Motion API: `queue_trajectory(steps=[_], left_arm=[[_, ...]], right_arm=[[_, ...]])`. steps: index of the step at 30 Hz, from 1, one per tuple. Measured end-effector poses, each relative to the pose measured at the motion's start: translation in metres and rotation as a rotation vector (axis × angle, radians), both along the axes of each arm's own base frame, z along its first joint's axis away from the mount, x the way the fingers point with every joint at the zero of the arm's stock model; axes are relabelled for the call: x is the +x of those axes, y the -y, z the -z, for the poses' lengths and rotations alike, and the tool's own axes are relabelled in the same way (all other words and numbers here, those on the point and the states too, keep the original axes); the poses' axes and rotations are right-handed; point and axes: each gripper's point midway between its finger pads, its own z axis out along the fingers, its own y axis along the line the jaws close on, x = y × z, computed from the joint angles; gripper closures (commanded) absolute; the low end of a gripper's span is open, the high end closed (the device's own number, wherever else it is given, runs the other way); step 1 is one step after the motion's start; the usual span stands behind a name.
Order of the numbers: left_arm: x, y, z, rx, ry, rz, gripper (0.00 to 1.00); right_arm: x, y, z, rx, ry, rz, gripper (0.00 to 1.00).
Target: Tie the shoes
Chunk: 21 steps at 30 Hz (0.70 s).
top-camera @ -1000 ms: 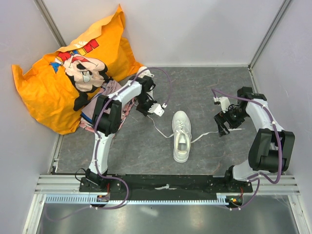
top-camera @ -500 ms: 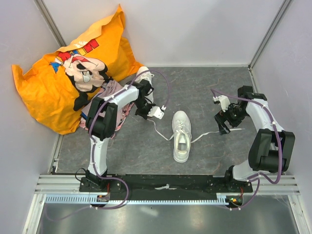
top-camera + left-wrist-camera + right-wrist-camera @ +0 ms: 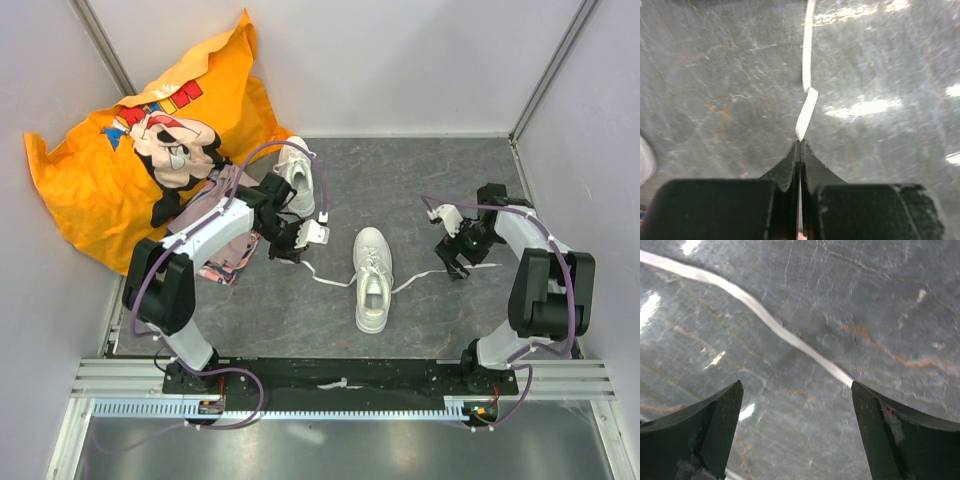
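The left gripper point(image 3: 800, 149) is pinched fully together on the tip of the left lace point(image 3: 808, 105), left of the middle shoe point(image 3: 372, 280), presumably to draw that end out taut for a knot; the right gripper point(image 3: 796, 390), right of that shoe, hangs spread wide with nothing held, straddling the right lace point(image 3: 780, 330) where it lies flat, likely lining up to take it; the second shoe point(image 3: 300, 185) lies beyond and left of the middle shoe; the floor is a dark grey, stone-veined mat point(image 3: 400, 190), glossy in places; pale walls point(image 3: 400, 60) enclose it, with an orange cartoon-print cushion point(image 3: 140, 150) slumped far to the left of the middle shoe.
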Motion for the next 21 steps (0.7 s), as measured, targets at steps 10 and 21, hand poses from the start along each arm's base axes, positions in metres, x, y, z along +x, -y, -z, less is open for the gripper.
queue_trajectory(steps=[10,21], left_arm=[[-0.032,-0.005,-0.010,-0.059,-0.066,-0.145,0.98],[-0.056,-0.014,-0.043,-0.135,-0.010,-0.217,0.98]], right_arm=[[0.011,0.006,0.040,-0.115,0.002,-0.035,0.55],[0.002,0.000,0.024,-0.101,0.026,0.017,1.00]])
